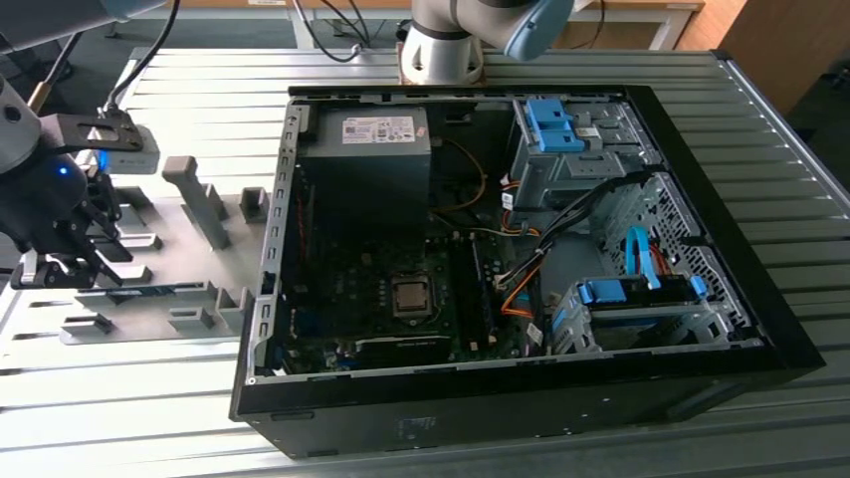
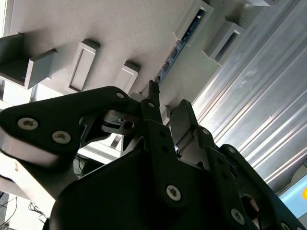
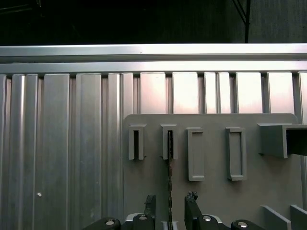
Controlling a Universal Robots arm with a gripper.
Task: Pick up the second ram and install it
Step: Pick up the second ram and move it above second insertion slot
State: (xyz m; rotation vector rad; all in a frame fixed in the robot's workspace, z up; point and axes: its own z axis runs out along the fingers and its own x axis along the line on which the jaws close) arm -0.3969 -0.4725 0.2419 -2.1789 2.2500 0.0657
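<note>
The second ram is a thin blue stick standing on edge in a slotted block of the grey fixture plate. In the exterior view the second ram lies along the plate's near side, at the exterior view's left. My gripper is open, with one black finger on each side of the stick's near end and a small gap to each. In the second wrist view the ram's blue edge runs away from the fingertips. The gripper hangs low over the fixture's end.
Grey fixture blocks stand up from the plate around the gripper. The open black computer case lies to the exterior view's right, with its motherboard exposed. The arm's base is mounted behind the case. The ribbed aluminium table runs under everything.
</note>
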